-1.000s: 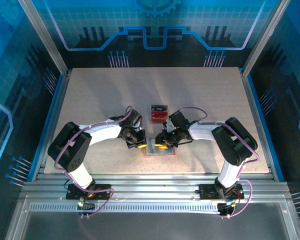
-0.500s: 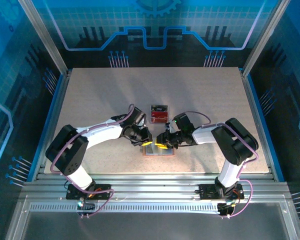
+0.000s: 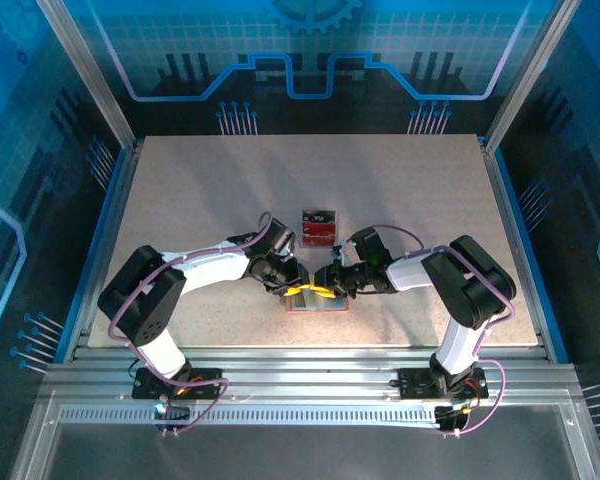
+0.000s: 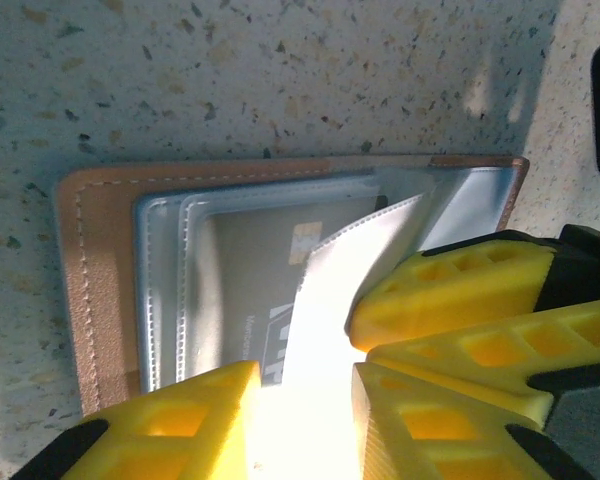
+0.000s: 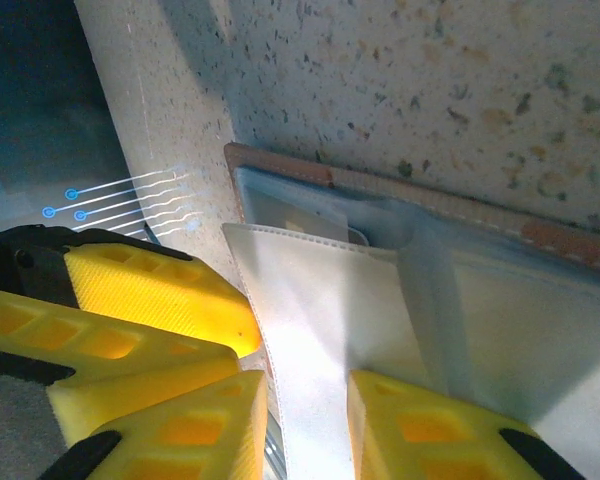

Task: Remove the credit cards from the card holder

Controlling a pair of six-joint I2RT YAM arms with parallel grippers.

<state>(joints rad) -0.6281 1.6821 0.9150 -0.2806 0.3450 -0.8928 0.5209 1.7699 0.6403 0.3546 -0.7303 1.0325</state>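
Note:
The card holder [image 3: 320, 304] lies open on the table near the front, tan rim [image 4: 98, 280] outside and pale grey-blue inside. A grey card [image 4: 242, 272] with white lettering sits in its clear pocket. A white inner flap [image 4: 342, 268] stands up from the fold. My left gripper [image 3: 293, 287] is at the holder's left end, open, with the flap lying in the gap between its fingers [image 4: 305, 388]. My right gripper [image 3: 327, 283] meets it from the right, also open, with the same flap [image 5: 320, 300] running through its gap [image 5: 308, 392]. Red and dark credit cards [image 3: 318, 228] lie stacked behind the holder.
The two grippers' yellow fingers nearly touch over the holder. The table's front edge [image 3: 310, 345] is close below it. Speckled tabletop [image 3: 280, 180] stretches out behind and to both sides.
My left gripper has slid right onto the holder and its jaws have spread apart. My right gripper has stayed almost in place, its jaws unchanged.

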